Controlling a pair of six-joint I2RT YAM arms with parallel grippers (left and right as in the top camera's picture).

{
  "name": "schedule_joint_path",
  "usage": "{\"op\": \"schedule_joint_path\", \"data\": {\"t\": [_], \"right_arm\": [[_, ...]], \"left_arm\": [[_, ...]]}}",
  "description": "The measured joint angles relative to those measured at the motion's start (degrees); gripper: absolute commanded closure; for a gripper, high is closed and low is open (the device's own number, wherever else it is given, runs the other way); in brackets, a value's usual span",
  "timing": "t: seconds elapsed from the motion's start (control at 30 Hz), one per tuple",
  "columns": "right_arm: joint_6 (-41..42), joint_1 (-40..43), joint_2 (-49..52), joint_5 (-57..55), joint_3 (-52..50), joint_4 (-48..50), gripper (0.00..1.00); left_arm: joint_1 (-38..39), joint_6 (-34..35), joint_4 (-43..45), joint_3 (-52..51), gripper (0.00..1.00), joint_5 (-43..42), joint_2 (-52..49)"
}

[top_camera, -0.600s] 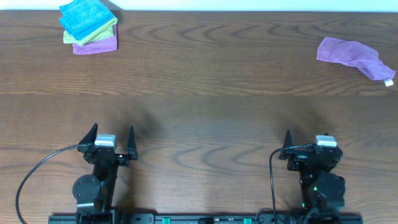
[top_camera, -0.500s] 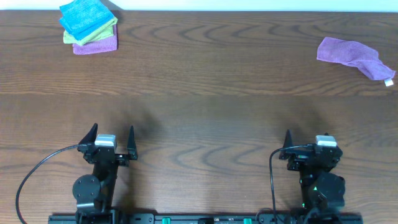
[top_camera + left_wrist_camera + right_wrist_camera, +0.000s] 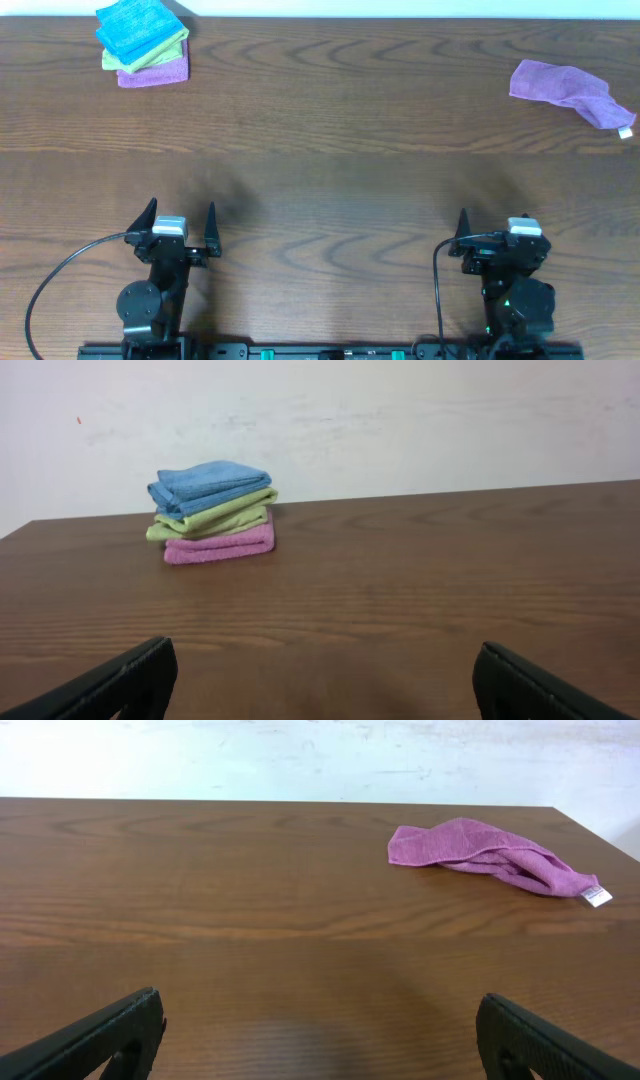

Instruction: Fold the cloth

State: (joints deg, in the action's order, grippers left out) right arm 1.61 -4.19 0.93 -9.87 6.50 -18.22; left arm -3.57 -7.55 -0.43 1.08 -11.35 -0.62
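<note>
Overhead, you see the cloth (image 3: 565, 88) lying crumpled on the tabletop (image 3: 320, 150), well to the right of the folded stack (image 3: 143, 42). The left gripper (image 3: 181, 206) and right gripper (image 3: 493, 218) are both spread wide, holding nothing, well short of that stack. Left wrist: the stack lies ahead. Right wrist: the cloth, with perhaps a white tag (image 3: 597, 897) at its end.

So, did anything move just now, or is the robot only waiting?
Nothing visibly changed. The left fingers and right fingers are open and empty at the near edge. The crumpled purple cloth lies far right, untouched, and the stack of folded cloths far left.
</note>
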Motion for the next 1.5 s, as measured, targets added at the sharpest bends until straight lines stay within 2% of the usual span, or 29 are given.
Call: {"op": "schedule_joint_path", "data": {"t": [1.03, 1.1, 1.37, 1.5], "right_arm": [[0.0, 0.0, 0.0, 0.0, 0.0, 0.3, 0.01], [0.0, 0.0, 0.0, 0.0, -0.2, 2.3, 0.01], [1.4, 0.0, -0.2, 3.5, -0.8, 23.7, 0.01], [3.5, 0.0, 1.8, 1.0, -0.8, 27.8, 0.01]], "left_arm": [[0.0, 0.0, 0.0, 0.0, 0.05, 0.0, 0.0], [0.0, 0.0, 0.0, 0.0, 0.04, 0.0, 0.0], [0.0, 0.0, 0.0, 0.0, 0.05, 0.0, 0.0], [0.0, 0.0, 0.0, 0.0, 0.05, 0.0, 0.0]]}}
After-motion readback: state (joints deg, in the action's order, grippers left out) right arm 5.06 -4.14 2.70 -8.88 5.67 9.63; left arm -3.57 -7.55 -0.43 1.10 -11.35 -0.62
